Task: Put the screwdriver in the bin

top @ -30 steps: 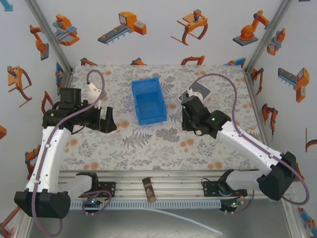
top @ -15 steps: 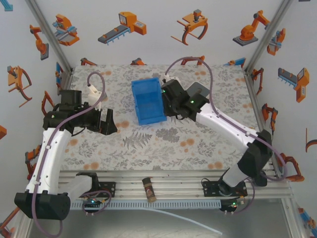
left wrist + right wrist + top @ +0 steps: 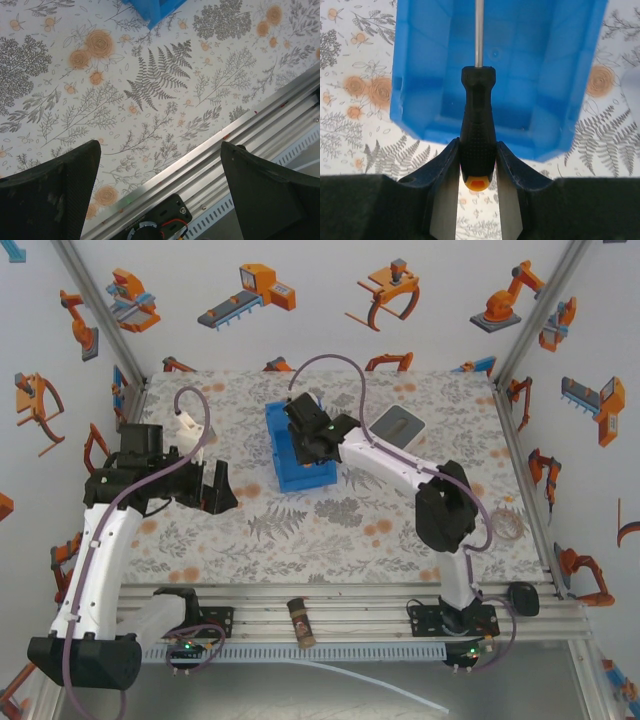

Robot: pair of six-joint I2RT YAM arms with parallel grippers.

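The right tool [image 3: 477, 157] grips the screwdriver [image 3: 478, 120] by its black handle. The orange end sits nearest the wrist, between the fingers, and the metal shaft points straight ahead. Just beyond the fingertips and below them lies the open blue bin [image 3: 545, 75], with the shaft over its inside. The left tool [image 3: 160, 155] is spread wide and holds nothing, hanging over the floral tabletop [image 3: 150, 85]. The bin's corner lies well ahead of it. A grey-topped white device [image 3: 397, 424] rests near the bin.
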